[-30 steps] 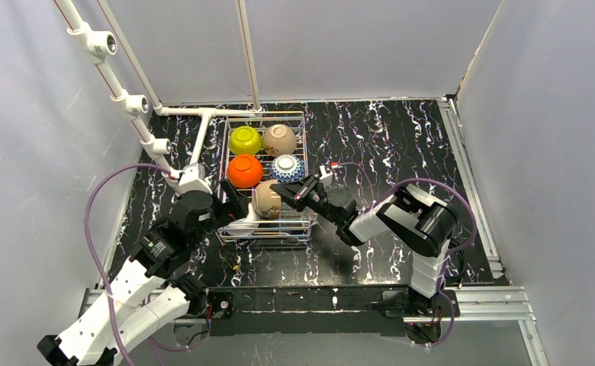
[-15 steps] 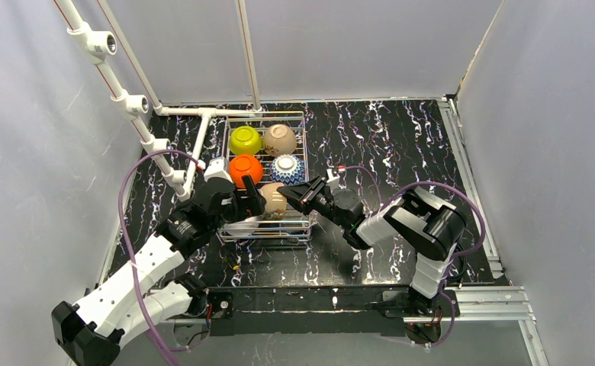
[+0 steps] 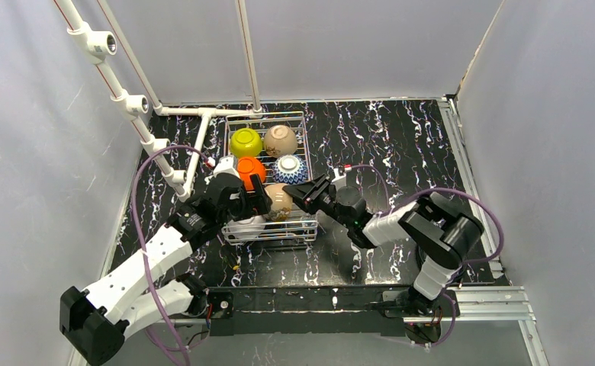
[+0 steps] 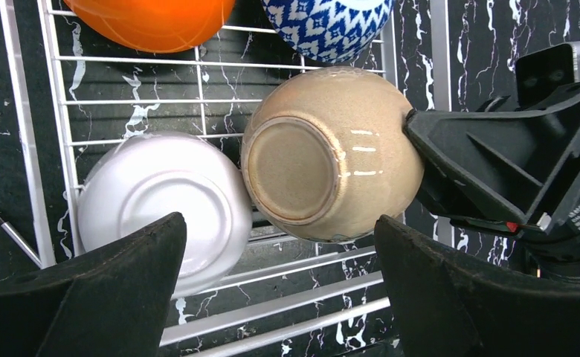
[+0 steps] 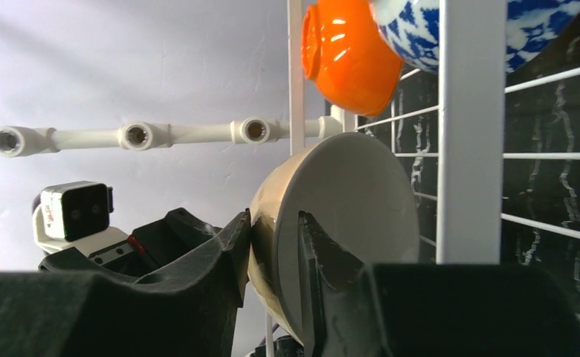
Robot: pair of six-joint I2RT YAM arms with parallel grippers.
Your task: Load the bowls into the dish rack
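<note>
**Dish rack.** The rectangular white wire dish rack [image 3: 305, 152] stands on the black, white-veined worktop [image 3: 386, 145], two compartments wide and three long. All six bowls lie within it.

**Far row.** The lime-yellow round bowl [image 3: 246, 142] is on the left and a beige round bowl [image 3: 281, 140] on the right. Both are bottom-up.

**Middle row.** The orange round bowl [image 3: 252, 163] is on the left and the blue-and-white patterned bowl [image 3: 289, 168] on the right.

**Near row.**
- The white round bowl [image 4: 160, 201] lies bottom-up in the left compartment.
- The second tan bowl with a whitish inside [image 4: 332, 152] is in the right compartment. It is tilted, with its foot ring turned up and to the left, and its side is against the white bowl.

**Left hand.** The left hand [image 4: 279, 218] hovers above the near row. Its two black fingers [image 4: 94, 297] are spread wide apart and hold nothing. Seen from its wrist camera, the white bowl and the tilted tan bowl lie between them.

**Right hand.** The right hand [image 5: 274, 223] reaches in from the right side of the rack.
- Its fingers straddle the rim of the tilted tan bowl, one on the tan outside and one on the whitish inside.
- It cannot be told whether the fingers press on the wall or stand just clear of it.

**Other fixtures.** A white pipe frame [image 3: 127, 99] runs along the left of the worktop.
</note>
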